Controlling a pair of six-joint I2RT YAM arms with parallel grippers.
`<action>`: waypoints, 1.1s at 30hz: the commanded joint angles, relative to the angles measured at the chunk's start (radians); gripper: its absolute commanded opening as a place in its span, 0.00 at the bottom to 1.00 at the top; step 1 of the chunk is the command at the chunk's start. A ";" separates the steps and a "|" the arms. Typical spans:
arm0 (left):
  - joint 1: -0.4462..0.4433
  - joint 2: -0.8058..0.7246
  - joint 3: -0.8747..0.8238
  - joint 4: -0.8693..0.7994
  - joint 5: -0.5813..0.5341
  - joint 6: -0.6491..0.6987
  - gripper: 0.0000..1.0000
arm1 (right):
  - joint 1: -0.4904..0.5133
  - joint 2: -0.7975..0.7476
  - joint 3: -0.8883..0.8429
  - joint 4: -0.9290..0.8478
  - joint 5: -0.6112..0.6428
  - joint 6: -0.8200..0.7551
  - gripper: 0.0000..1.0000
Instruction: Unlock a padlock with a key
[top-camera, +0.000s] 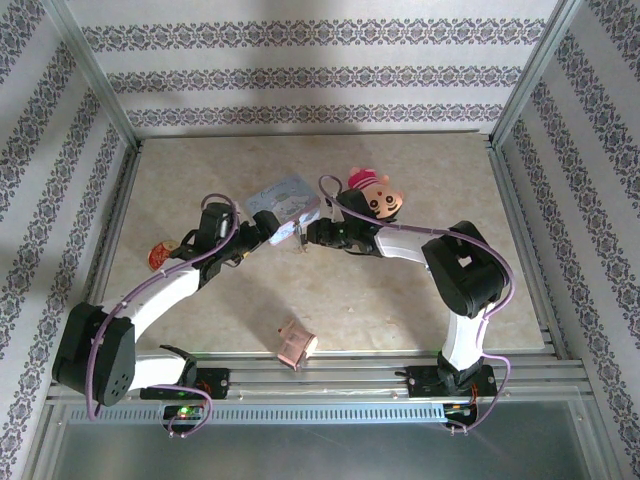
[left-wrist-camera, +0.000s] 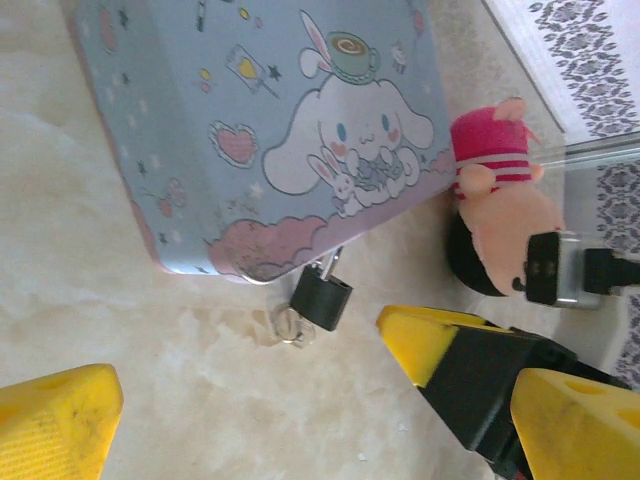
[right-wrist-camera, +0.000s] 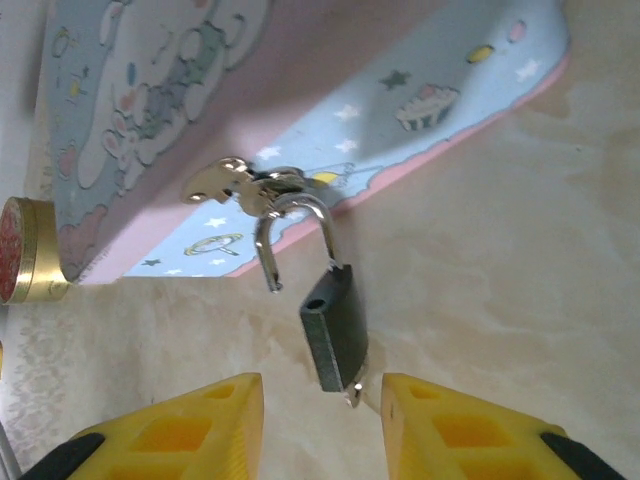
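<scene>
— Item and location?
— 1 padlock (right-wrist-camera: 335, 330), hanging from the hasp (right-wrist-camera: 225, 182) of the tin (right-wrist-camera: 420, 130). 1 leg of the shackle (right-wrist-camera: 300, 215) is out of the body, so it looks unlocked.
— Grippers?
— 2. My right gripper (right-wrist-camera: 320, 388): narrowly parted, empty, flanking the key (right-wrist-camera: 352, 392) under the padlock. My left gripper (top-camera: 265, 235): wide, empty.
— Handling?
— Pinch the key squarely; don't tug the hasp. Keys, 1; tins, 1.

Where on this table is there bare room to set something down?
Free: the far strip between tin and back wall; the middle between tin and copper box. Crowded: by the tin, with padlock, toy, left gripper and right gripper.
</scene>
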 joint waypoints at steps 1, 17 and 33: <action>0.022 0.006 0.067 -0.070 -0.036 0.075 0.99 | 0.021 0.012 0.054 -0.074 0.049 -0.049 0.37; 0.056 0.206 0.234 -0.146 -0.156 0.248 0.99 | 0.063 0.082 0.154 -0.194 0.142 -0.049 0.37; 0.056 0.412 0.354 -0.213 -0.242 0.356 0.96 | 0.065 0.145 0.201 -0.186 0.101 -0.028 0.35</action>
